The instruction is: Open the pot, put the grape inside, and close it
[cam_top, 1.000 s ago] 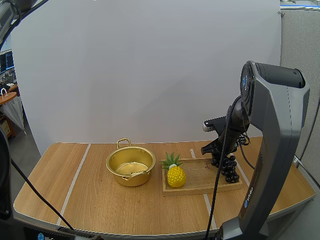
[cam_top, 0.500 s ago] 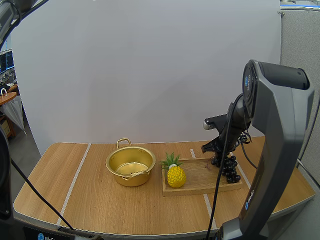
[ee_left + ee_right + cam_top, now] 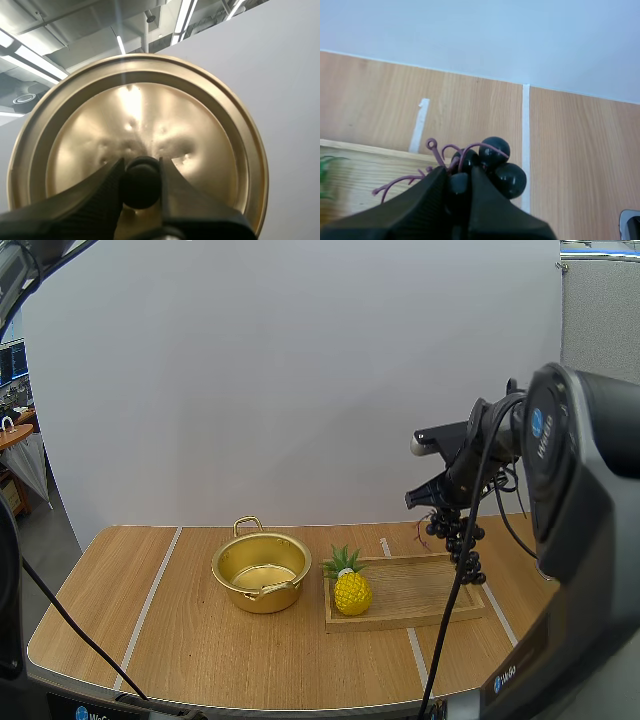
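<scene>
The gold pot [image 3: 261, 572] stands open on the table, left of the wooden tray [image 3: 404, 592]. My right gripper [image 3: 437, 507] is shut on the dark bunch of grapes [image 3: 458, 545], which hangs in the air above the tray's right end. In the right wrist view the fingers [image 3: 431, 192] pinch the bunch [image 3: 495, 162] by its top grapes, the purple stem sticking out, over the tray's far edge. My left gripper [image 3: 141, 184] is shut on the black knob of the gold lid [image 3: 200, 135], held up and seen from its top side.
A toy pineapple [image 3: 350, 586] stands on the tray's left end, between the pot and the hanging grapes. White tape lines [image 3: 150, 595] cross the wooden table. The table's left end is bare wood.
My right gripper has risen from the tray, lifting the bunch of grapes off its right end into the air. The pot and the pineapple have not moved.
</scene>
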`<move>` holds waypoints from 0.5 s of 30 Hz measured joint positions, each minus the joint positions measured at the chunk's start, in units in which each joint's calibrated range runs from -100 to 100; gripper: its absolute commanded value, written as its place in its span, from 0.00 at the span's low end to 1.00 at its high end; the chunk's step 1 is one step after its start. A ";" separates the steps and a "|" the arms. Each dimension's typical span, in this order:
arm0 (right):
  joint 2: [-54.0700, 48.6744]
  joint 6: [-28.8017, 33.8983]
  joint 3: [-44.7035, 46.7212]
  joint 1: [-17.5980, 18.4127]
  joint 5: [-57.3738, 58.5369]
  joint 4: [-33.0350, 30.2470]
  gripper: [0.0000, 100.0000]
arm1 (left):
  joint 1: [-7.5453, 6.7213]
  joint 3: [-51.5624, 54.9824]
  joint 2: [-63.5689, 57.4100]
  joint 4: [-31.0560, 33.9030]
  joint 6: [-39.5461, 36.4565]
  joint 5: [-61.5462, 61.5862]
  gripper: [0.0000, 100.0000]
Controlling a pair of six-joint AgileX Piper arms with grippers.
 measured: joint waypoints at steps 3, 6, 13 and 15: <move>-3.08 -0.48 0.17 0.20 2.21 1.35 0.00 | 0.00 0.00 0.00 0.00 0.00 0.00 0.00; -6.81 -1.39 0.17 2.03 4.84 2.37 0.00 | 0.00 0.00 0.00 0.00 0.00 0.00 0.00; -11.11 -0.60 -1.76 10.82 10.91 3.36 0.00 | 0.00 0.00 0.00 0.00 0.00 0.00 0.00; -11.11 1.10 -4.81 15.31 12.72 3.36 0.00 | 0.00 0.00 0.00 0.00 0.00 0.00 0.00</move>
